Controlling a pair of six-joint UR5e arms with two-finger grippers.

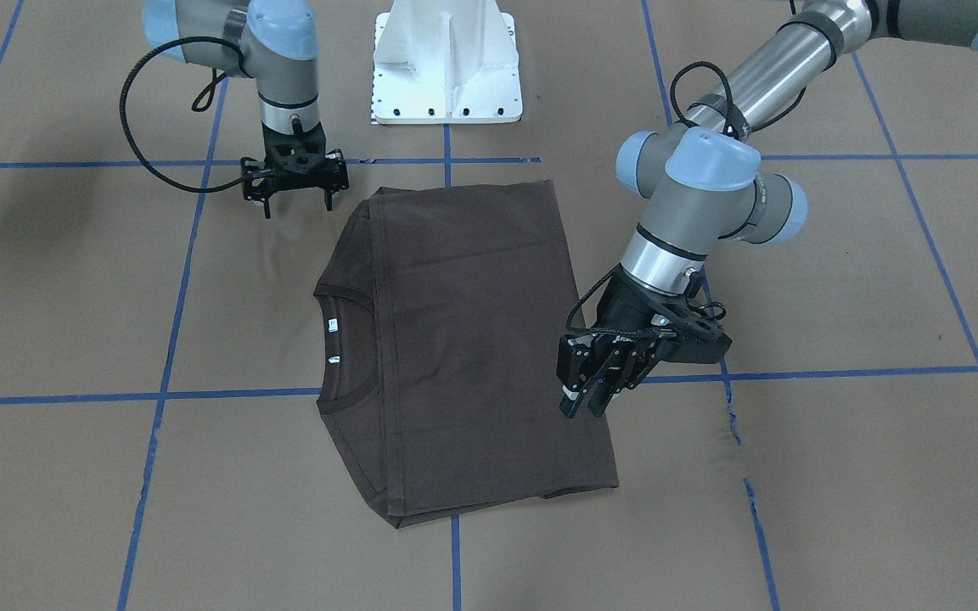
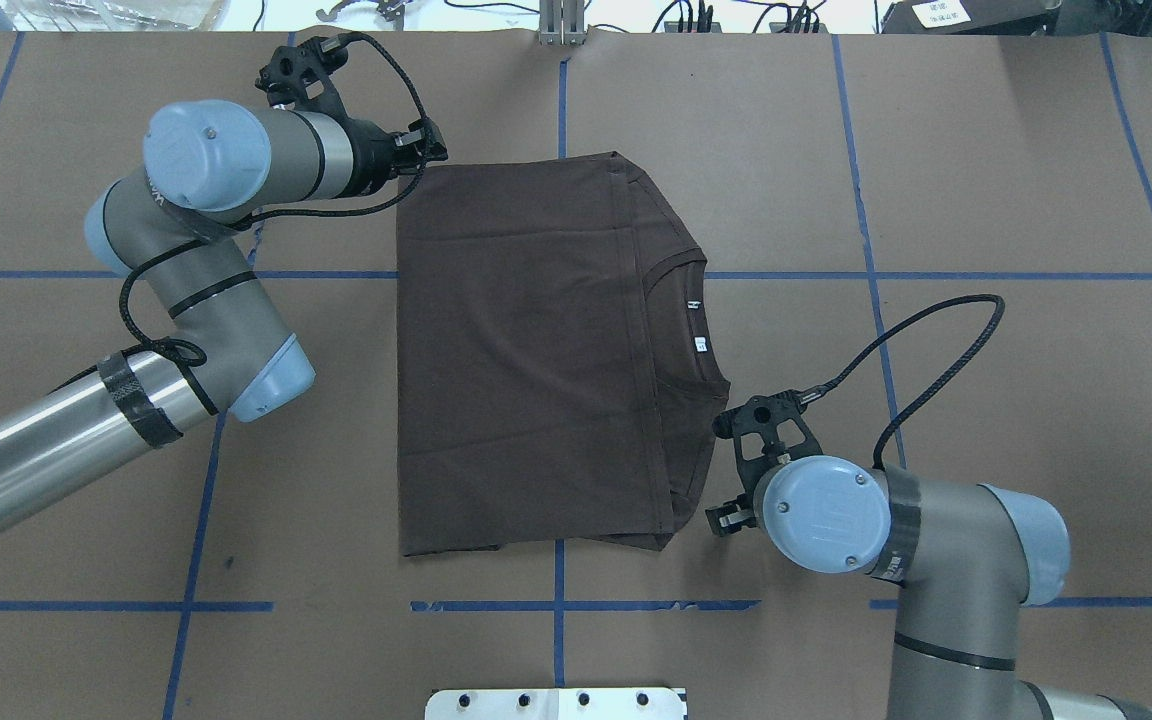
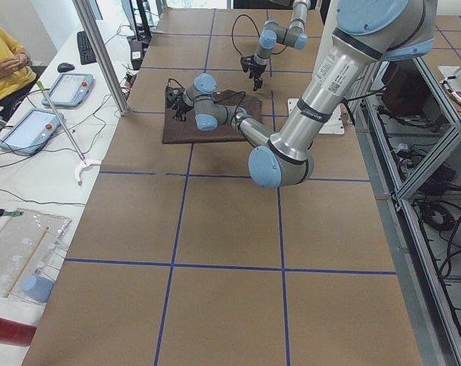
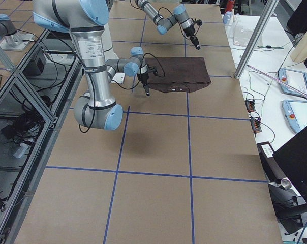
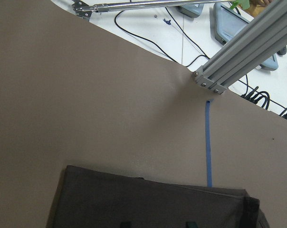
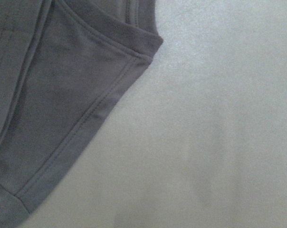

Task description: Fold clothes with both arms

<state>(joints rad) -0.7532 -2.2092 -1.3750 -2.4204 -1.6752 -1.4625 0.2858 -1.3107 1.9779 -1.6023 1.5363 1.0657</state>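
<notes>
Overhead exterior coverage shows the dark brown short-sleeved T-shirt [image 2: 526,360] laid flat on the brown paper-covered table [image 2: 986,150]. It is folded into a rough rectangle, with the ribbed round collar [image 2: 681,270] turned toward the robot's right. Two small white neck labels [image 2: 700,345] are noted inside the collar; dark marks are present on them but are too small to be read. Black lettering printed along the silver-grey tube of the left arm [image 3: 322,91] is likewise illegible. The black two-finger left gripper [image 1: 584,406] is held over the hem edge of the garment, toward its far corner. Its fingertips [image 5: 191,224] are seen parted in the left wrist view, with nothing between them. The black two-finger right gripper [image 1: 298,204] is held low just beside the near shoulder corner, its fingers spread wide and empty. Blue tape lines [image 1: 234,395] are laid across the table in a grid.
</notes>
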